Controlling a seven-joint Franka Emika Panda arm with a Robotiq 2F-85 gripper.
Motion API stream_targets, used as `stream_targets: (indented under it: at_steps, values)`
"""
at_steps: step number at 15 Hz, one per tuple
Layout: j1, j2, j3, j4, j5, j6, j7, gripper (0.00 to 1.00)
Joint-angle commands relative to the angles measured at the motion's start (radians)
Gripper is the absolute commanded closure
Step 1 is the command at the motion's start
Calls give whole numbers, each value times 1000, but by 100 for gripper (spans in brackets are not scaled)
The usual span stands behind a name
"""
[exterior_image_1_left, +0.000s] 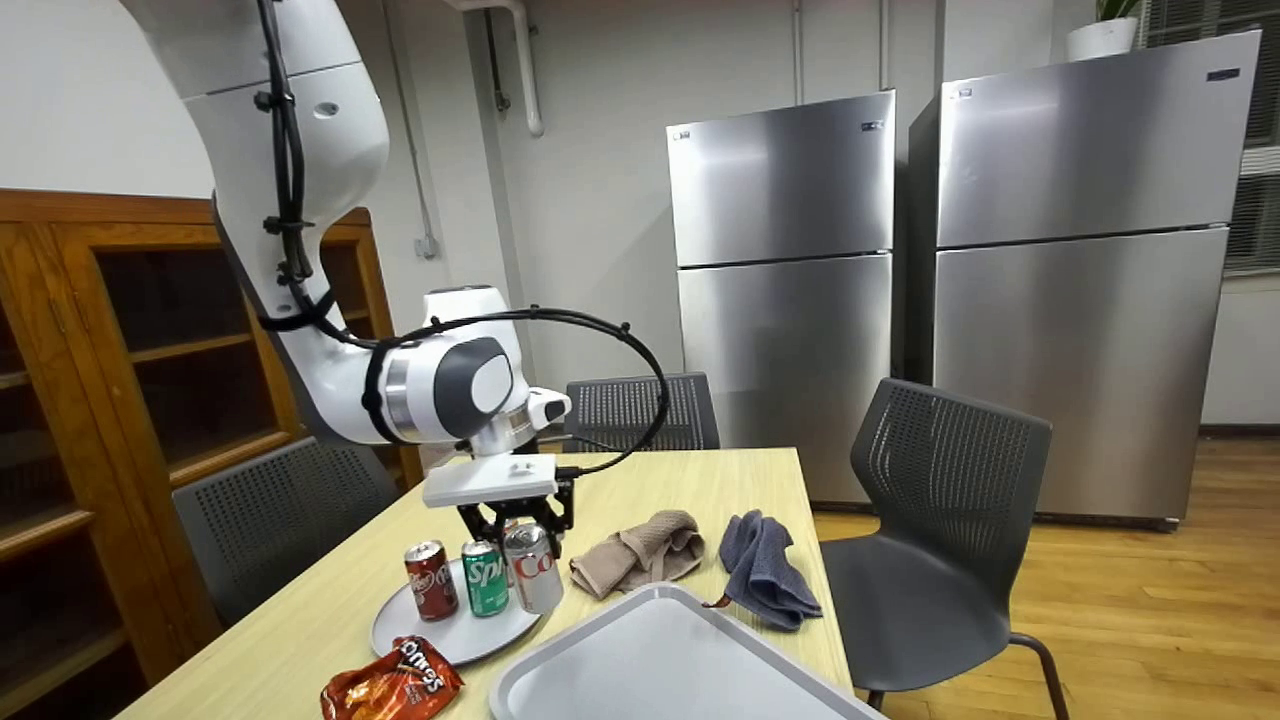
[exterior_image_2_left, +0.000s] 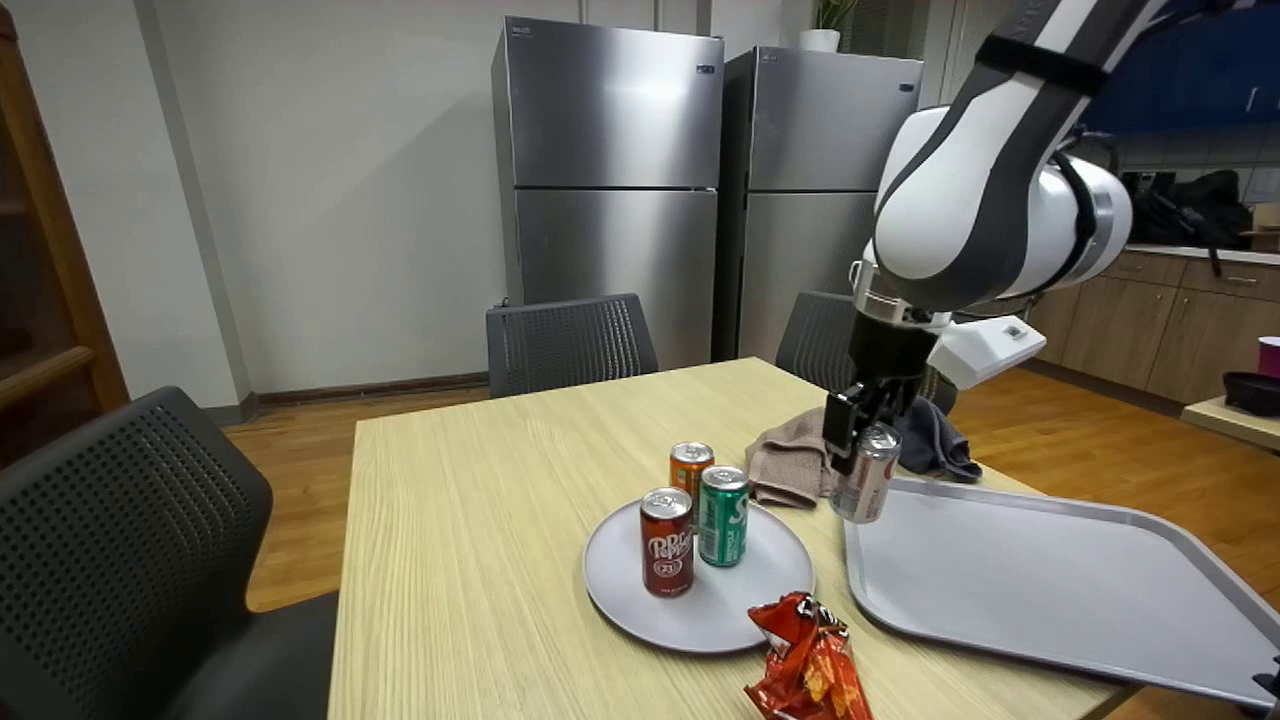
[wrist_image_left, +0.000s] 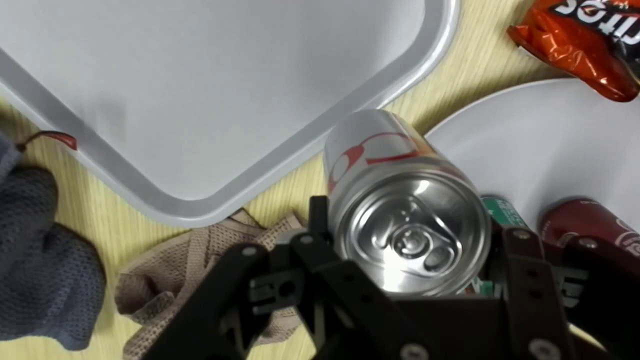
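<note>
Smooth gray tray (exterior_image_1_left: 670, 670) with rounded corners is right up front, then a flat round plate (exterior_image_2_left: 705, 612), then a crumpled brown towel (exterior_image_1_left: 640, 555) and a nubby blue towel (exterior_image_1_left: 768, 575), which you get whole in an exterior view but cut off in the wrist view. Gripper (wrist_image_left: 407, 225) points down, clamped on a shiny silver soda can (exterior_image_2_left: 866, 485), tilted near the gap between tray and plate, with its pull tab (wrist_image_left: 425, 247) up top.

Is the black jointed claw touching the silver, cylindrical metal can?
Touching: the wrist view shows the black gripper holding the silver can between its fingers.
</note>
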Motion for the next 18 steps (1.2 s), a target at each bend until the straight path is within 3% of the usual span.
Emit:
stream_targets:
  at_steps: [1, 8, 18]
  values:
    - [-68, -38, 0, -35, 45, 7, -51, 62]
    - [-131, -32, -79, -51, 38, 6, -39, 62]
    - [-209, 22, -114, -42, 77, 17, -40, 62]
